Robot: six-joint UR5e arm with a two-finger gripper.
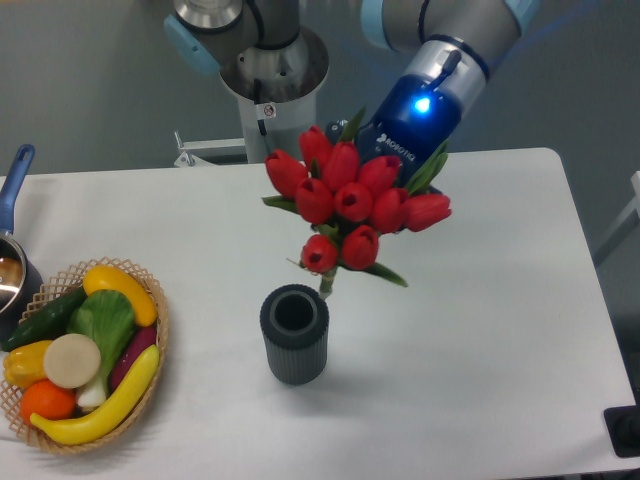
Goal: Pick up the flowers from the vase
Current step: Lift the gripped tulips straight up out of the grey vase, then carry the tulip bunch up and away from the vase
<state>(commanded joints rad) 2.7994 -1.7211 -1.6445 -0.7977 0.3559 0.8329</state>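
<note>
The flowers (352,204), a bunch of red tulip buds with green leaves, hang in the air above and to the right of the vase (294,335). Their short stem end clears the vase's rim. The dark grey ribbed vase stands upright on the white table with its round opening empty. My gripper (405,172) reaches in from behind the bunch, its blue-lit body showing above the buds. Its fingers are hidden by the flowers and leaves, and it carries the bunch.
A woven basket (153,310) of vegetables and fruit sits at the table's left front. A pot with a blue handle (14,180) is at the far left edge. The robot's base (272,80) stands behind the table.
</note>
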